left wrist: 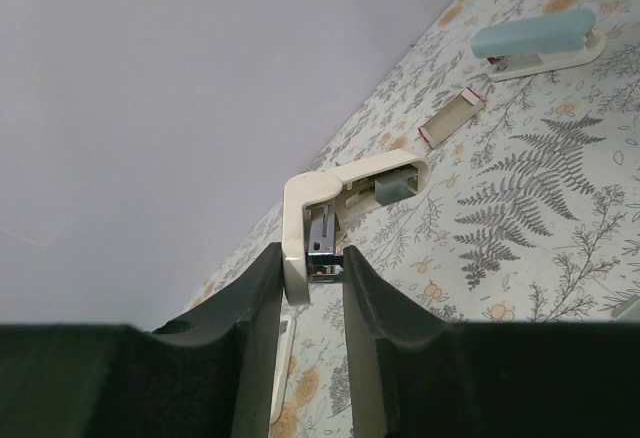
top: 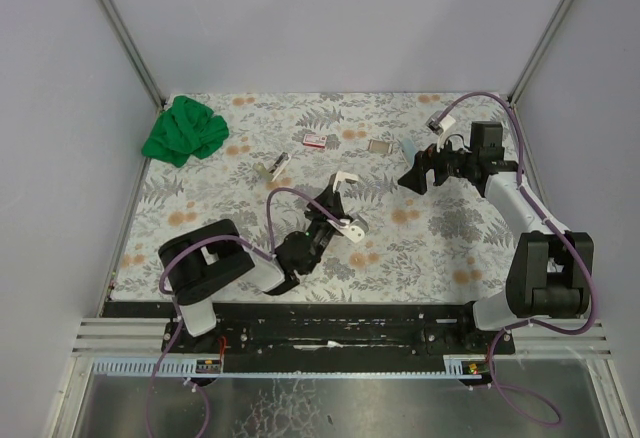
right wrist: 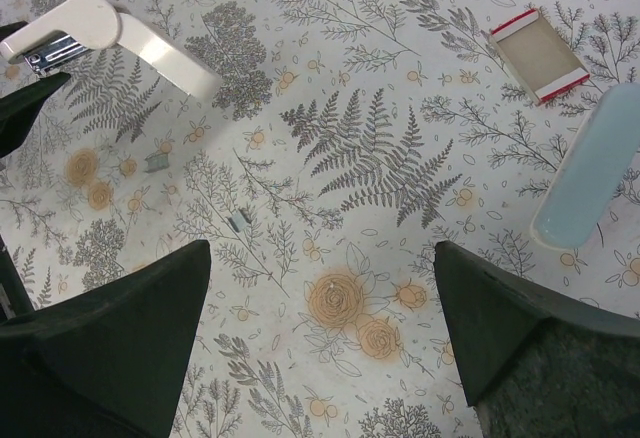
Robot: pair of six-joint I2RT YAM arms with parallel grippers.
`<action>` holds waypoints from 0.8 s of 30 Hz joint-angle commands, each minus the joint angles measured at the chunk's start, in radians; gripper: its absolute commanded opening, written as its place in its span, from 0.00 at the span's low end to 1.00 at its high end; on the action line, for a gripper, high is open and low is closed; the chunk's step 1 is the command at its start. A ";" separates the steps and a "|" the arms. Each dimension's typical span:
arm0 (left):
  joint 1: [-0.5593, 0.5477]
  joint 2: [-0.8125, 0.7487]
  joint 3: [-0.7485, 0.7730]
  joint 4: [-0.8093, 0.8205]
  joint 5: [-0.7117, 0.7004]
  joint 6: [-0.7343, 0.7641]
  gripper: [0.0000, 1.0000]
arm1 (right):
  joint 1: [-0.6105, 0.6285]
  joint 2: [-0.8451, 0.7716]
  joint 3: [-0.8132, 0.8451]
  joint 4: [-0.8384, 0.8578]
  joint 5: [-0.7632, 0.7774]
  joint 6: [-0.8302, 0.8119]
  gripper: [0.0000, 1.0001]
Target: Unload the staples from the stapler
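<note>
L claw (left wrist: 311,266) clamped on cream-white plastic stapler (left wrist: 350,180), which is hinged open w/ chrome magazine end btwn the fingers. R claw (right wrist: 322,258) jaws wide apart, nothing in it, hovering over floral-print table (right wrist: 330,398). Two tiny silvery-grey staple strips (right wrist: 240,221) lie loose on table under R claw, near cream stapler. Pale-blue stapler (right wrist: 590,168) off to one side.

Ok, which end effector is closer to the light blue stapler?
Right. The right end effector hangs open just beside the light blue stapler; the left end effector grips the cream stapler farther off, toward the middle.
</note>
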State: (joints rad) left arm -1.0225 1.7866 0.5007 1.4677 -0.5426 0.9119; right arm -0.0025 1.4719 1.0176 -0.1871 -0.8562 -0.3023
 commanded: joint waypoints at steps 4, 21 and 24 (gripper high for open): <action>0.001 -0.236 -0.009 -0.330 0.249 -0.210 0.00 | -0.005 -0.042 -0.008 0.039 -0.034 0.019 0.99; 0.028 -0.199 0.072 -0.435 0.079 -0.252 0.00 | -0.004 -0.055 -0.025 0.017 -0.159 -0.046 0.99; 0.071 -0.252 0.135 -0.655 0.170 -0.386 0.00 | 0.001 -0.072 -0.037 -0.012 -0.207 -0.112 0.99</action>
State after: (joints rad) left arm -0.9997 1.5826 0.5472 0.9855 -0.4397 0.6819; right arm -0.0029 1.4567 0.9897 -0.1780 -0.9657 -0.3275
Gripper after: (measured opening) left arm 0.261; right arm 0.993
